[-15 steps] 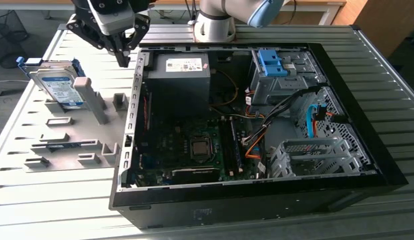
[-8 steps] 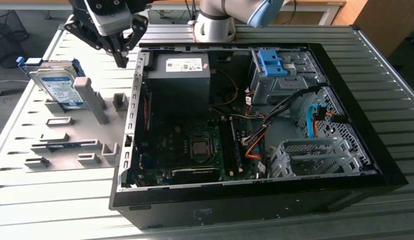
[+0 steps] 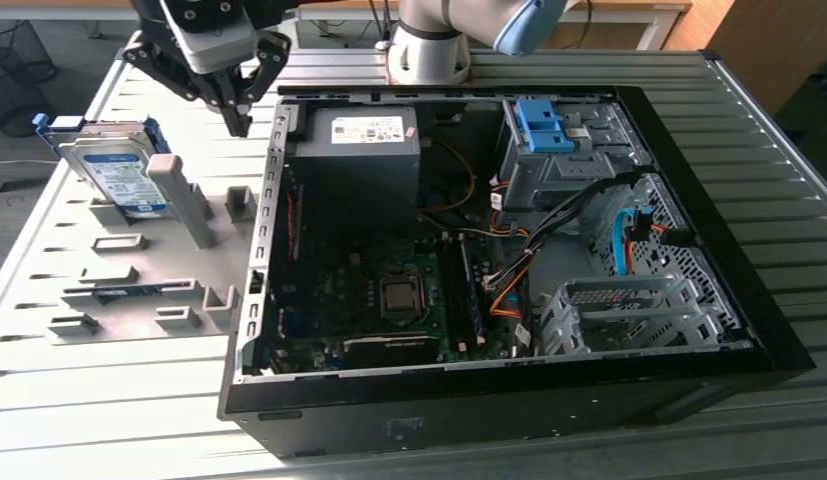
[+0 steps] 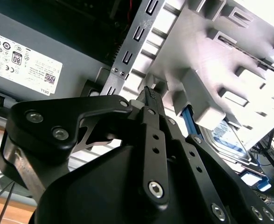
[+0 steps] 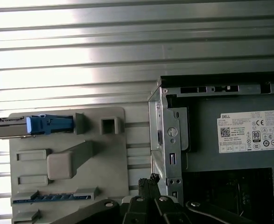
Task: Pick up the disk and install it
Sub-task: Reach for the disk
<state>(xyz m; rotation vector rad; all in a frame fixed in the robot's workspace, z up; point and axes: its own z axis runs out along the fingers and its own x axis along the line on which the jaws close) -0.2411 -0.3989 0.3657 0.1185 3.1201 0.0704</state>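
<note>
In the exterior view the disk (image 3: 113,172) stands on edge in the grey holder (image 3: 136,262) on the tabletop (image 3: 120,430), label showing. The first wrist view gives just its blue-railed edge. The end effector (image 3: 237,128), fingers pressed together and empty, hangs between holder and computer case (image 3: 453,420). In the second wrist view a holder post hides part of the disk.

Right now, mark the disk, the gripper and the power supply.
disk (image 3: 124,178): exterior view, on its white-and-blue label.
gripper (image 3: 237,127): exterior view, between its closed fingertips.
power supply (image 3: 366,129): exterior view, on its white sticker.
</note>
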